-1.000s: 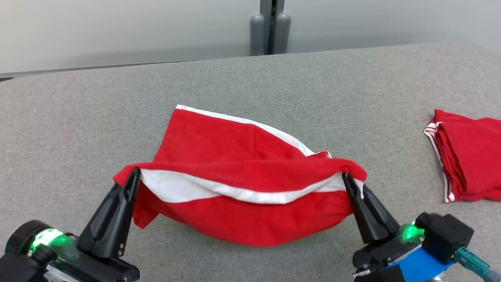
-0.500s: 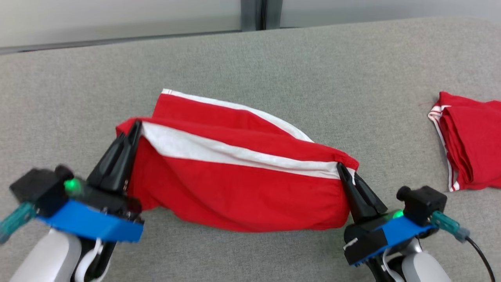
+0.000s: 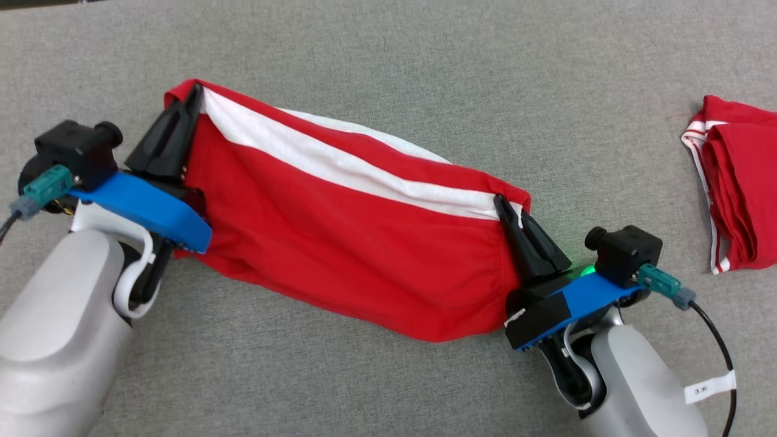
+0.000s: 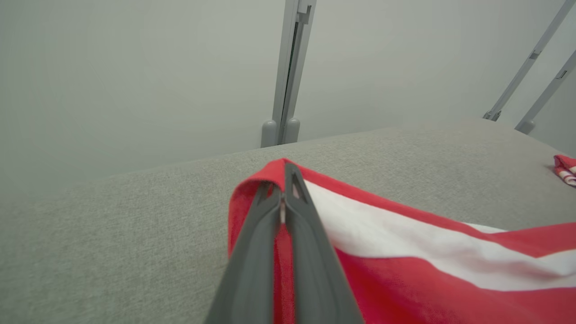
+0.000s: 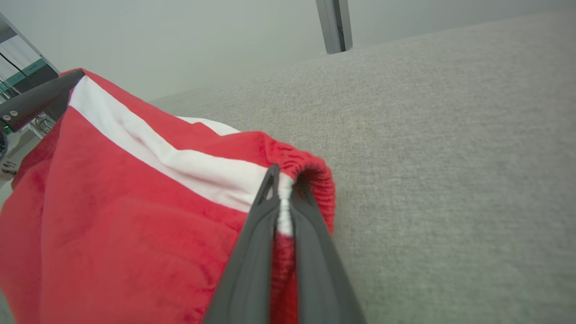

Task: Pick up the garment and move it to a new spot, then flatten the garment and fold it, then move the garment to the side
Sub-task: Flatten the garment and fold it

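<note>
A red garment (image 3: 340, 243) with a white stripe hangs stretched between my two grippers above the grey surface. My left gripper (image 3: 193, 91) is shut on its upper left corner, and the left wrist view has the closed fingers pinching red cloth (image 4: 284, 211). My right gripper (image 3: 504, 203) is shut on the elastic edge at the right end, where the right wrist view has white and red cloth (image 5: 282, 202) squeezed between the fingers. The left end is held farther away and higher than the right. The lower part of the garment sags toward the surface.
A second red garment (image 3: 737, 182) with white trim lies folded at the right edge of the grey fabric-covered table (image 3: 425, 73). A grey post (image 4: 288, 90) and pale wall stand behind the table. A black cable (image 3: 722, 352) trails from my right wrist.
Both grippers have carried the garment's edge down and away, the left one more, pulling it taut. The head camera has tilted down, so the wall has left the head view.
</note>
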Available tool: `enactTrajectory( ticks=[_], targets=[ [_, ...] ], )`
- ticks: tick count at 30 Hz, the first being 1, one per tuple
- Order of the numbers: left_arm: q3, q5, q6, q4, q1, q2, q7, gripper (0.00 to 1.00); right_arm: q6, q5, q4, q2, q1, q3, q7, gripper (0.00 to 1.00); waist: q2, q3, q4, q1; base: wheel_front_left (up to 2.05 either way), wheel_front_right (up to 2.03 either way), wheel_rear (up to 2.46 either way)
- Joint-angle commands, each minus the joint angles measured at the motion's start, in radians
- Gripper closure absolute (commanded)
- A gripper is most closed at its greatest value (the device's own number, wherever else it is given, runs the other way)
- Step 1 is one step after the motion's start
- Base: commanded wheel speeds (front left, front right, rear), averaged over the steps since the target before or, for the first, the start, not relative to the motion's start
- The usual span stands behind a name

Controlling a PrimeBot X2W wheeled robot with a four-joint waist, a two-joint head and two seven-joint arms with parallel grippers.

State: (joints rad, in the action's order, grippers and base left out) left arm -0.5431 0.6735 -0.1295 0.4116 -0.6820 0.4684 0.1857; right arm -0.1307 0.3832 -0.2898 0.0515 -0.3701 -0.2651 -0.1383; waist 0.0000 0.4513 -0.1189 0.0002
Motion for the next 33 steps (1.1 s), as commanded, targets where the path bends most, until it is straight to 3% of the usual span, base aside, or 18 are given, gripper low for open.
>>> enactTrajectory(
  ticks=[1,9,10,11,12,13,14,22,29,33],
  targets=[
    [-0.002,-0.008,-0.002,0.031,-0.031,-0.001,0.0,1.0,0.0,0.009,-0.013,-0.001,-0.026,-0.007,-0.012,1.0,0.0,0.007,0.0,-0.0002,0.0,0.0,0.0],
    [-0.02,-0.017,0.008,0.208,-0.121,-0.027,-0.05,1.0,0.0,0.036,-0.085,-0.001,-0.085,-0.042,-0.055,1.0,0.0,0.028,-0.005,-0.0002,0.0,0.0,0.0],
    [-0.023,-0.018,0.008,0.22,-0.126,-0.03,-0.054,1.0,0.0,0.041,-0.091,-0.001,-0.089,-0.043,-0.062,0.87,0.0,0.028,-0.005,-0.0002,0.0,0.0,0.0],
    [-0.027,-0.018,0.007,0.229,-0.128,-0.033,-0.054,1.0,0.0,0.043,-0.097,-0.001,-0.093,-0.044,-0.067,0.62,0.0,0.027,-0.004,-0.0002,0.0,0.0,0.0],
    [-0.031,-0.018,0.007,0.235,-0.13,-0.036,-0.051,0.68,0.0,0.043,-0.099,-0.001,-0.095,-0.047,-0.073,0.17,0.0,0.025,-0.004,-0.0002,0.0,0.0,0.0],
    [-0.034,-0.018,0.006,0.238,-0.132,-0.039,-0.047,0.38,0.0,0.042,-0.101,-0.001,-0.096,-0.048,-0.076,0.0,0.0,0.022,-0.002,-0.0002,0.0,0.0,0.0],
    [-0.037,-0.017,0.005,0.241,-0.131,-0.042,-0.043,0.0,0.0,0.038,-0.102,-0.001,-0.093,-0.047,-0.081,0.0,0.0,0.018,-0.001,-0.0002,0.0,0.0,0.0],
    [-0.07,0.013,-0.001,0.219,-0.076,-0.046,-0.049,0.0,0.0,-0.065,-0.066,0.0,-0.03,-0.006,-0.04,0.0,0.0,-0.033,0.014,-0.0002,0.0,0.0,0.0],
    [-0.068,0.059,0.0,0.149,0.011,-0.023,-0.062,0.0,0.0,-0.138,0.069,0.0,0.068,0.051,0.069,0.0,0.0,-0.084,0.026,-0.0002,0.0,0.0,0.0],
    [-0.059,0.101,0.026,0.114,0.072,-0.017,-0.104,0.0,0.0,-0.178,0.166,0.0,0.14,0.097,0.131,0.0,0.0,-0.116,0.03,-0.0002,0.0,0.0,0.0]
  ],
)
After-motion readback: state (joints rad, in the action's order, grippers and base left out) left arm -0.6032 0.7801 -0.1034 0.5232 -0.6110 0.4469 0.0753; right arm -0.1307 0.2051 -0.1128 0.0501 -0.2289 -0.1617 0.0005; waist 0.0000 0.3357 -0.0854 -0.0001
